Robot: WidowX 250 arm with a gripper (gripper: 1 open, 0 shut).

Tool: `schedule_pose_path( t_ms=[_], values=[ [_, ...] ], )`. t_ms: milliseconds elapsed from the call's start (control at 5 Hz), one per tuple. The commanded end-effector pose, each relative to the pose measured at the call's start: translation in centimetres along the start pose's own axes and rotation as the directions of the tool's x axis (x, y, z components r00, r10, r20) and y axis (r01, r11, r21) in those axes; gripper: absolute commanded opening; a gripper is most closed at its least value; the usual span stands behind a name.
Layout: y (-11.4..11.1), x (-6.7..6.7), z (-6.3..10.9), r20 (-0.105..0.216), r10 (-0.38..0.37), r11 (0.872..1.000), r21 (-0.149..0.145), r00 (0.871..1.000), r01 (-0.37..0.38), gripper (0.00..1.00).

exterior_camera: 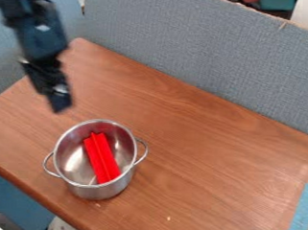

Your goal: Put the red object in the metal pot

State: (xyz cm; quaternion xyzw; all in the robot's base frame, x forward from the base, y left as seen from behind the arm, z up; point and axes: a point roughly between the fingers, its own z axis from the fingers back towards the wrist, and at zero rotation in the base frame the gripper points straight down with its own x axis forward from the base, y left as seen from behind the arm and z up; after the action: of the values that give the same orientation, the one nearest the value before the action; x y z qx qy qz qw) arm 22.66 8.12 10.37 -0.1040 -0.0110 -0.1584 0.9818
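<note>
Red rectangular bar (103, 154) lies inside the round shiny steel pot (67, 169), which I see near the wooden counter's (206, 148) front edge. My black tool (55, 93) hangs above, near the left corner, jaws apart, empty.
</note>
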Motion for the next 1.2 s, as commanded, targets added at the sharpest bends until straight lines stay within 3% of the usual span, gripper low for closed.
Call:
schedule_pose_path(
  t_ms=[0, 200, 600, 800, 1000],
  values=[
    [-1.3, 0.5, -1.0, -0.062, -0.155, 0.988, 0.001, 0.986, 0.156, 1.00],
    [-1.9, 1.1, -2.1, -0.096, -0.300, 0.953, 0.002, 0.949, 0.302, 1.00],
    [-2.6, 0.2, -3.8, -0.092, -0.419, 0.907, 0.000, 0.903, 0.421, 1.00],
    [-2.6, 0.1, 0.1, -0.087, -0.486, 0.872, 0.012, 0.870, 0.489, 1.00],
    [-1.2, -0.1, 4.2, -0.080, -0.480, 0.875, 0.026, 0.874, 0.483, 1.00]
  ],
)
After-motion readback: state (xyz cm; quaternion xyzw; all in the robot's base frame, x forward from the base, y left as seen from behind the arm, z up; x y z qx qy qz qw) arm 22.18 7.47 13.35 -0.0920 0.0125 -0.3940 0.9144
